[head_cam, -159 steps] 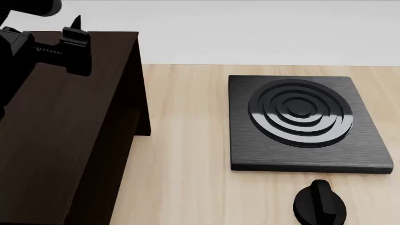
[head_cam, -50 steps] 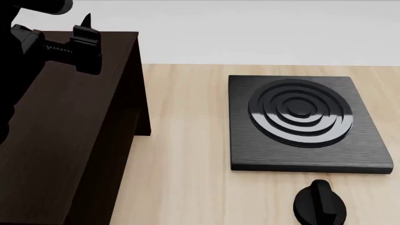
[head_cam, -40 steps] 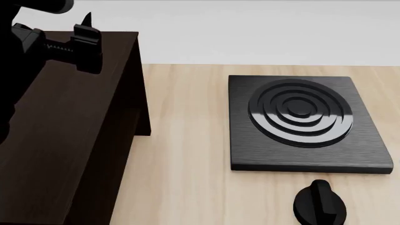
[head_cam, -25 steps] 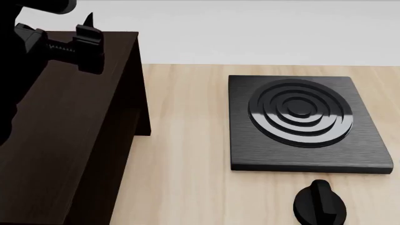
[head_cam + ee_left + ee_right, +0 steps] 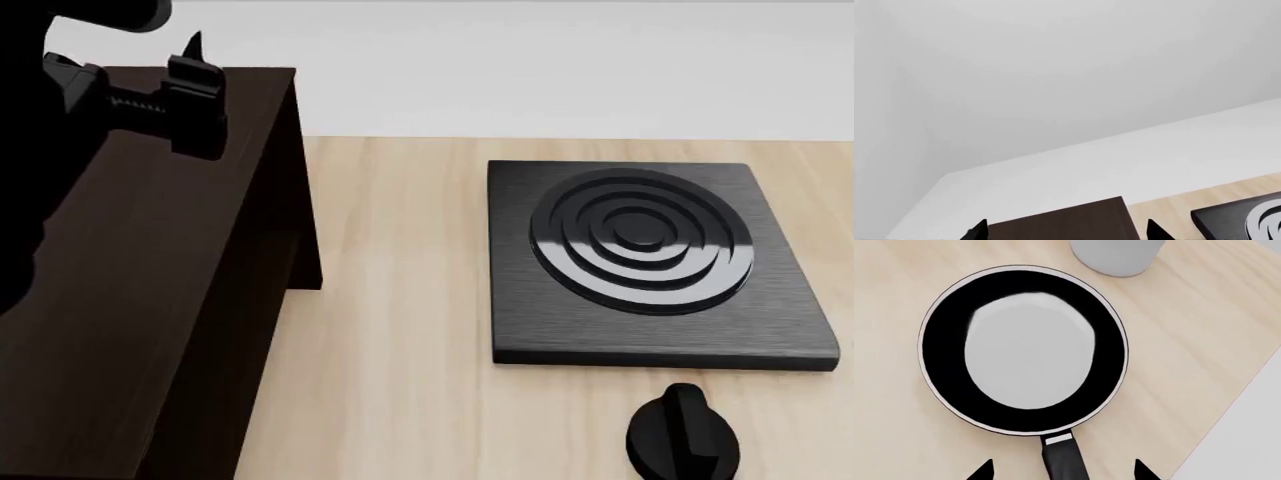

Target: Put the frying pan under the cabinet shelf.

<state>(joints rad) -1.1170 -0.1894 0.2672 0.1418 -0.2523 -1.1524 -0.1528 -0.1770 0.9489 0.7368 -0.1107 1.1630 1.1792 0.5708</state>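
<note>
Frying pan (image 5: 1024,350) lies flat on the pale wood table (image 5: 1201,330), seen only from the right wrist cam: black wall, thin silvery rim, pale grey base, nothing in it. Its black handle (image 5: 1066,460) runs off the pan toward the cam and passes between the two tips of the right gripper (image 5: 1063,471). Those tips stand wide apart on either side of the handle, not touching it, so that gripper is spread and holds nothing. Just past the pan's far rim, opposite the handle, stands a pale grey cup-like thing (image 5: 1117,255), only partly in view; close to the pan but apart from it. Table edge runs diagonally, not far from the pan on one side.

In the head view the pan isn't visible. The cabinet (image 5: 147,280), dark brown wood grain, fills the left of that view. The left gripper (image 5: 187,85) hangs over the cabinet's top, near its back edge; its tips look spread, empty. To the right of the cabinet, well apart on the table, sits the burner plate (image 5: 654,265) w/ raised rings, and near the plate's front edge a small black knob (image 5: 683,432).
</note>
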